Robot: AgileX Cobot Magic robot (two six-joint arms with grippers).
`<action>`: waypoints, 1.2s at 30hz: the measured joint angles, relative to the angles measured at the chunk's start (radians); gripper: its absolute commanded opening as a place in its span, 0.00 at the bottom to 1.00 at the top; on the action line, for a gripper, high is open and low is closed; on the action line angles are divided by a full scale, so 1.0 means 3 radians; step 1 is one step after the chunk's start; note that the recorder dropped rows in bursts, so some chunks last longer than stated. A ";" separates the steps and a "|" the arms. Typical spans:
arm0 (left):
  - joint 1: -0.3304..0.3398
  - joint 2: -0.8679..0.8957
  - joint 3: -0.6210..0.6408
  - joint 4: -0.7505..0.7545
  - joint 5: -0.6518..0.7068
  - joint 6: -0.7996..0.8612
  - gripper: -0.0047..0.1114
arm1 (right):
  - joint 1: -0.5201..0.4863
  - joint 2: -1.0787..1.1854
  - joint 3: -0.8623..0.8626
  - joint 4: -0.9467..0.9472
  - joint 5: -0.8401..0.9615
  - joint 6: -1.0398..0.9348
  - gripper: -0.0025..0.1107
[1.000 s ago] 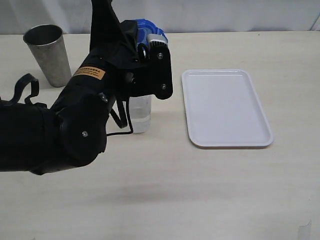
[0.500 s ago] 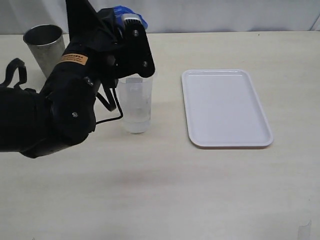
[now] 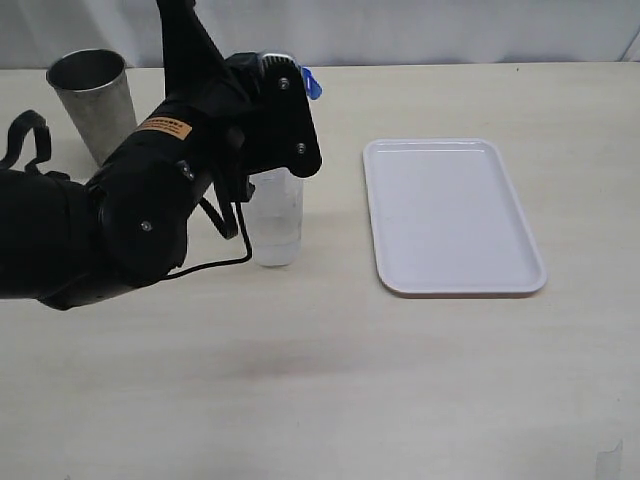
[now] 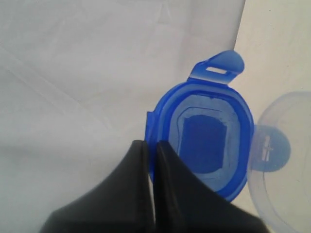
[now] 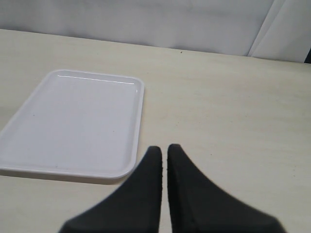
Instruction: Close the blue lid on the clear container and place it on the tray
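Blue lid [image 4: 204, 141]: being pinched at its edge by the left gripper [image 4: 150, 145], whose jaws are clenched on it. It is being held in the air at the mouth of the clear container [image 3: 277, 215], one flap overlapping the rim in the left wrist view.

Clear container: being borne upright by the table [image 3: 400, 380], mouth uncovered.

Tray [image 3: 455, 215]: being borne flat at the container's 3 o'clock, apart from it.

Grey metal cup [image 3: 95, 100]: being borne upright at the container's 10 o'clock.

Right gripper [image 5: 164, 158]: being held clenched, grasping nothing, near the tray.

A pale beige desk [image 3: 400, 380] with a matte, faintly speckled top fills the scene. A white creased cloth backdrop [image 3: 450, 30] hangs behind it. The light is soft and even.
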 measured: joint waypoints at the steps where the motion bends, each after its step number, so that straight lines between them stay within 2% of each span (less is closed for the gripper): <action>1: 0.0000 0.0000 0.0000 0.0000 0.0000 0.0000 0.04 | 0.0000 0.0000 0.0000 0.0000 0.0000 0.0000 0.06; 5: -0.0013 0.0000 0.0000 0.0000 -0.0040 0.0000 0.04 | 0.0000 0.0000 0.0000 0.0000 0.0000 0.0000 0.06; 12: -0.0191 0.0000 0.0000 0.0014 -0.0328 0.0191 0.04 | 0.0000 0.0000 0.0000 0.0000 0.0000 0.0000 0.06; 25: -0.0245 0.0000 0.0000 -0.0133 -0.0257 0.0335 0.04 | 0.0000 0.0000 0.0000 0.0000 0.0000 0.0000 0.06; 36: -0.0427 0.0000 0.0000 -0.0170 -0.0295 0.0494 0.04 | 0.0000 0.0000 0.0000 0.0000 0.0000 0.0000 0.06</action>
